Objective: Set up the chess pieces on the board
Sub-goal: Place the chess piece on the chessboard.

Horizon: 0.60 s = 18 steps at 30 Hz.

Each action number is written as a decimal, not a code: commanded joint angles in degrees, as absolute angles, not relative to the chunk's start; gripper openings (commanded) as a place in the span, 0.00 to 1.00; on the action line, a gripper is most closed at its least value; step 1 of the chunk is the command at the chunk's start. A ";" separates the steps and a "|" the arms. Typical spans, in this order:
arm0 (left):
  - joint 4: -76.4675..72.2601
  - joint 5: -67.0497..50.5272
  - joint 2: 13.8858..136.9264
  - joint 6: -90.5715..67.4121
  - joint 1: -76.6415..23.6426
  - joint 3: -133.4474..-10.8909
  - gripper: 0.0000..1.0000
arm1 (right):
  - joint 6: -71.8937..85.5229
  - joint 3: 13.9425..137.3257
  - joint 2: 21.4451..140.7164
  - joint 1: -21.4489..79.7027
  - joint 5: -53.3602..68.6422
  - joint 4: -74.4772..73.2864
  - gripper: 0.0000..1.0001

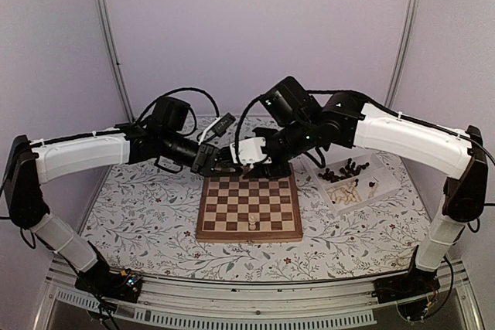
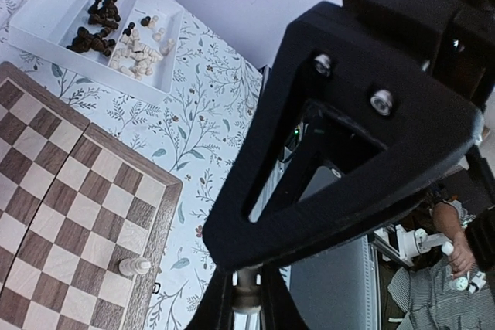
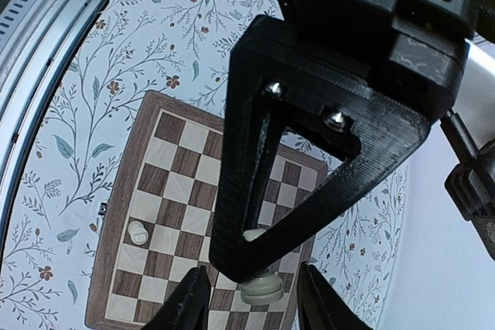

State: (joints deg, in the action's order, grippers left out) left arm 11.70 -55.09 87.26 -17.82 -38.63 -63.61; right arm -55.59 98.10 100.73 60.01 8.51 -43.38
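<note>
From above: square wooden chessboard with dark brown and cream checks (image 1: 271, 199), flat on flower-printed tablecloth (image 1: 139, 214), mid-brown border all round. On it, one small pale cream turned wooden chessman (image 1: 251, 222), upright near the front edge. To the right, white partitioned plastic tray (image 1: 379, 174), dark brown chessmen (image 1: 346, 168) heaped behind cream chessmen (image 1: 349, 193). White left arm (image 1: 85, 152) and white right arm (image 1: 410, 137), tips close together above the board's far edge.

From the left wrist: black left gripper (image 2: 246, 308) narrow, pinched on a second cream chessman (image 2: 247, 297), just past the board's border.

From the right wrist: black right gripper (image 3: 257, 307) spread wide, fingers (image 3: 189, 303) either side of that chessman, gaps on both sides.
</note>
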 commanded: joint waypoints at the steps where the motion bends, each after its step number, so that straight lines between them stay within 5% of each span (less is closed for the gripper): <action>1: 12.04 -57.10 87.71 -17.57 -39.53 -64.61 0.07 | -56.77 98.85 101.90 60.79 5.92 -42.59 0.39; 9: 11.99 -57.36 88.24 -18.14 -39.73 -65.16 0.11 | -57.30 97.76 101.87 61.78 4.23 -41.57 0.21; 15: 8.88 -50.17 83.11 -17.79 -39.83 -63.02 0.44 | -53.36 96.20 99.84 61.11 6.12 -39.66 0.14; 18: -8.15 -41.93 74.23 -20.25 -40.53 -54.02 0.57 | -48.38 95.28 97.40 57.63 16.16 -38.57 0.12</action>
